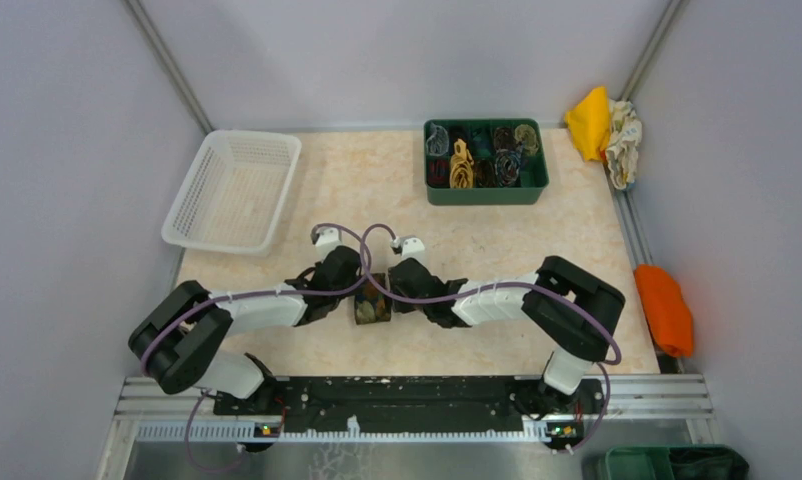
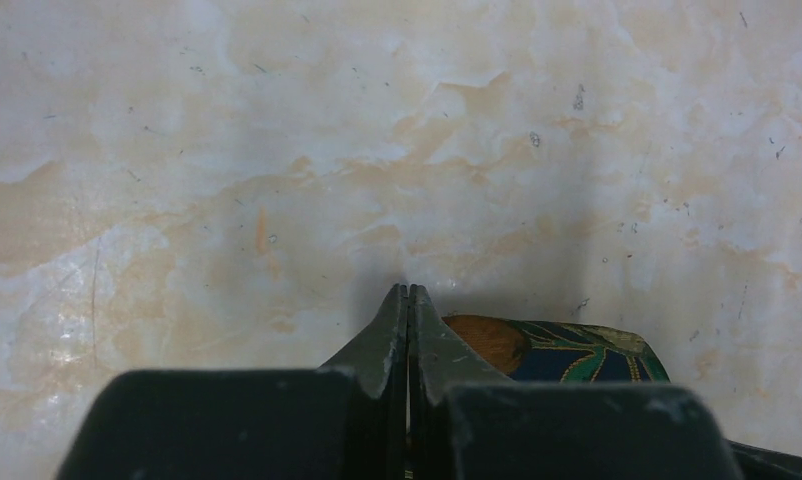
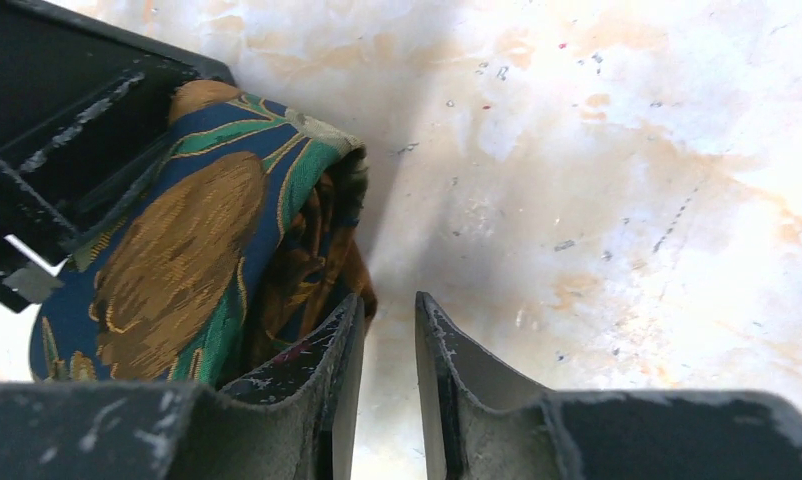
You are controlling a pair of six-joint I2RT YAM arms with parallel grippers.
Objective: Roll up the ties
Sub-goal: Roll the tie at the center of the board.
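Sitting between the shut left gripper [image 2: 408, 292] and slightly parted, empty right gripper [image 3: 389, 303], the rolled tie [image 3: 177, 250] could unroll if nudged.

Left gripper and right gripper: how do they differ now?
The left gripper is shut, fingers pressed together; the right gripper is open, table showing between its fingers. The left gripper is left of the rolled tie, the right gripper right of it. Both are low; neither grips the tie.
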